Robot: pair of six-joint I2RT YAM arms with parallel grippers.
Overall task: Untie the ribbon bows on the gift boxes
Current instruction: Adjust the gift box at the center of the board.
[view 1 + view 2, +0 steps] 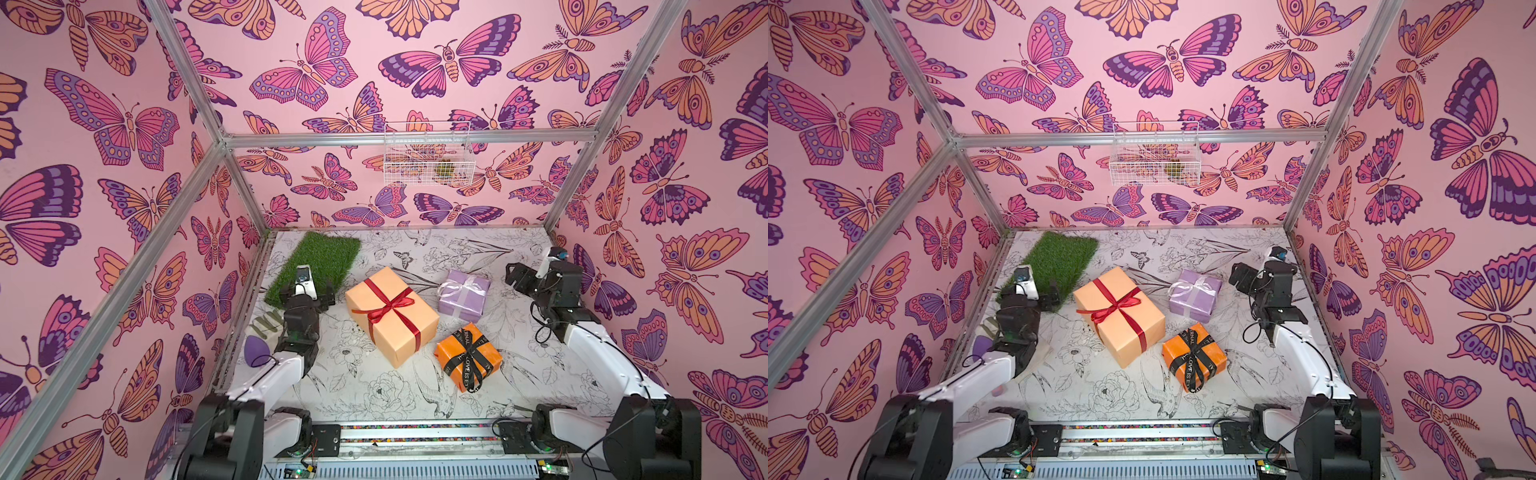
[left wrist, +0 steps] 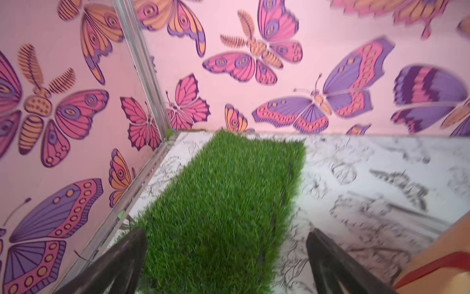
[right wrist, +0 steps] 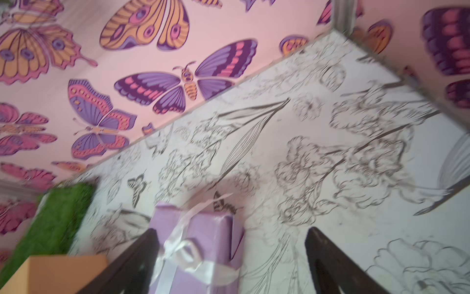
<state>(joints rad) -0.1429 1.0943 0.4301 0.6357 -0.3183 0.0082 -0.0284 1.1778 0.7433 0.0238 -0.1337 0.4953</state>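
Three boxes are recorded near the desk's middle in both top views. A peach box (image 1: 388, 345) carries a tied red bow (image 1: 388, 308). A lilac box (image 1: 476, 303) with a white bow (image 1: 464, 286) lies toward the right edge. An orange box (image 1: 486, 355) with a black lettered bow (image 1: 468, 351) lies nearer the front and is shown in neither wrist view. The left pincer (image 2: 226, 238) is held wide open and empty over a grass mat (image 2: 218, 191) at the far left corner. The right pincer (image 3: 231, 233) is spread wide with nothing gripped, near the lilac box. The white bow's loops are seen tied in the right wrist view.
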